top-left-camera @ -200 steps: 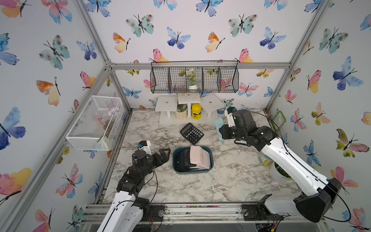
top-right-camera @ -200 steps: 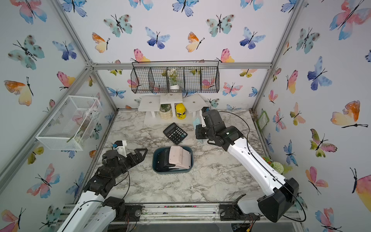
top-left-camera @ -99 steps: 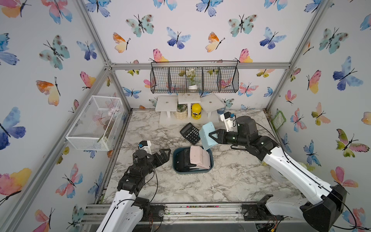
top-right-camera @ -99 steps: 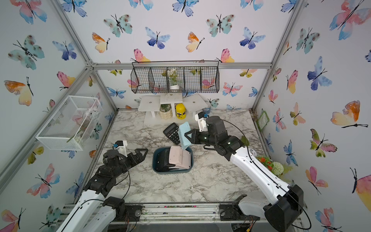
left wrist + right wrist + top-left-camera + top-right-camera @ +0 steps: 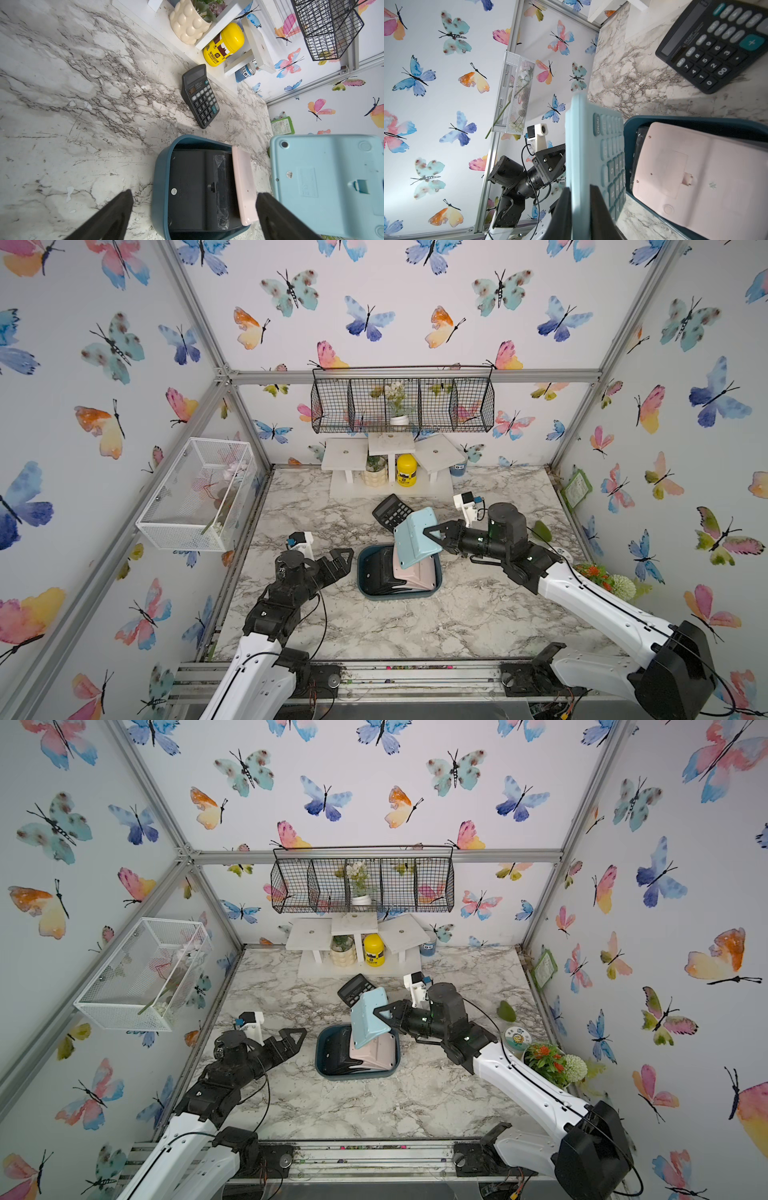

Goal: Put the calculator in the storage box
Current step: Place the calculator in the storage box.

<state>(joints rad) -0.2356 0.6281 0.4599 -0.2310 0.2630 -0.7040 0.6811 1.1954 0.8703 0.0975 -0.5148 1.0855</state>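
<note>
The right jaws grip the light blue calculator, tilted just above the far rim of the storage box and not yet in; two others lie inside already, a black calculator waits on the table, and the left jaws gape empty.

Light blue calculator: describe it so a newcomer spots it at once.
On the marble table, find the dark teal storage box near the middle. Above its far edge the right gripper pinches the light blue calculator, tilted, back showing. It alone is pale blue and airborne; the black calculator lies on the table, the pink calculator in the box.
</note>
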